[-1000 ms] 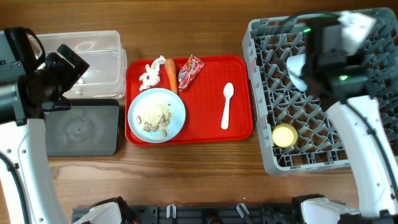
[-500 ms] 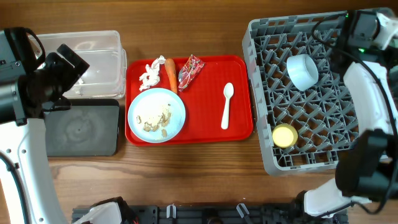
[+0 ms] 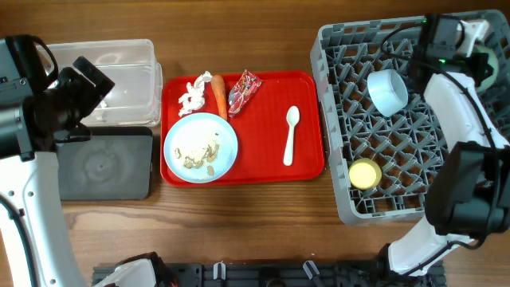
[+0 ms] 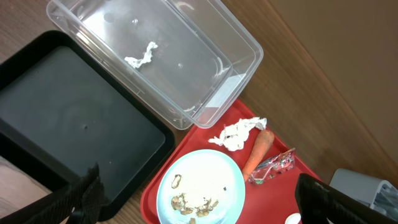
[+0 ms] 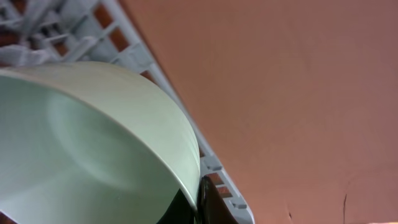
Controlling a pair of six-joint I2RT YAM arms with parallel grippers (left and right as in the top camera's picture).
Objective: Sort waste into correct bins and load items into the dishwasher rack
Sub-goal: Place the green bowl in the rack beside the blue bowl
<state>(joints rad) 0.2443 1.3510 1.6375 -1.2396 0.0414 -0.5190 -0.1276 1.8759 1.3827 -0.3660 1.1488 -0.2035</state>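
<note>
Resting on wooden table (image 3: 239,36), dishwasher rack (image 3: 398,135)

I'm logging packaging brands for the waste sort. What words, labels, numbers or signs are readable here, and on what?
Nothing here can be quoted.
The red snack wrapper: printed, but too small and blurred to read in either view.
The dishwasher rack, clear tub and black tray: no lettering visible.

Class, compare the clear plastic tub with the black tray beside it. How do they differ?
The clear tub is see-through with tall walls; the black tray is opaque and shallow. The clear tub holds a white scrap; the black tray shows none. Both are rectangular, similar in footprint, lying side by side left of the red tray.
</note>
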